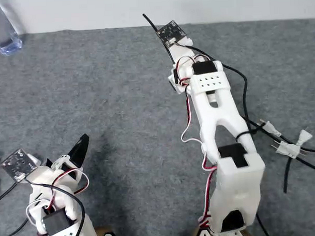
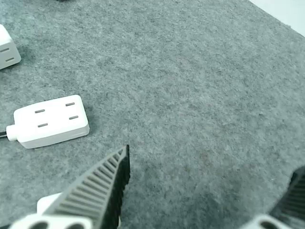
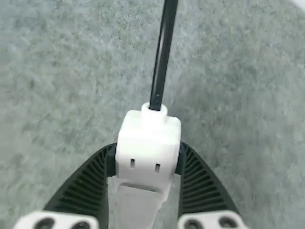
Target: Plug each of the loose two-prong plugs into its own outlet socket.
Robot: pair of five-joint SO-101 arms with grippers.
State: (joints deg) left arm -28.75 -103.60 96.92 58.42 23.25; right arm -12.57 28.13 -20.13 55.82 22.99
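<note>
"Two arms over the grey mat (image 1: 120, 98). What has the right arm (image 1: 219, 121) got?"

"Right pincer (image 3: 147, 149) is clamped on a white socket block (image 3: 147, 136), one finger on each flat side. A black cord (image 3: 162, 52) runs off the block's far end."

"And the left arm (image 1: 57, 204)?"

"Well apart from the right arm, across the mat. Left pincer (image 2: 214, 160) gapes wide, nothing in it."

"Plugs?"

"One loose plug (image 1: 270, 128) and a second plug (image 1: 292, 148) lie on the mat just beside the right arm, on the side away from the left arm. Cords trailing, neither seated."

"Advice for the step?"

"My read: hold the block square and firm, with its two slots clear of the fingers so prongs can enter straight. The cord looks stiff and could twist the block in the grip if the wrist turns sharply. The plugs lie on the right arm's side, so the block probably has to go to them or be set down near them."

"Hidden?"

"From above, the right arm covers its own pincer and most of the block. A four-slot block (image 2: 50, 119) and the corner of another block (image 2: 7, 47) show from the left wrist, but I can't place them against the right arm. Prong direction on the plugs is too small to read."
</note>
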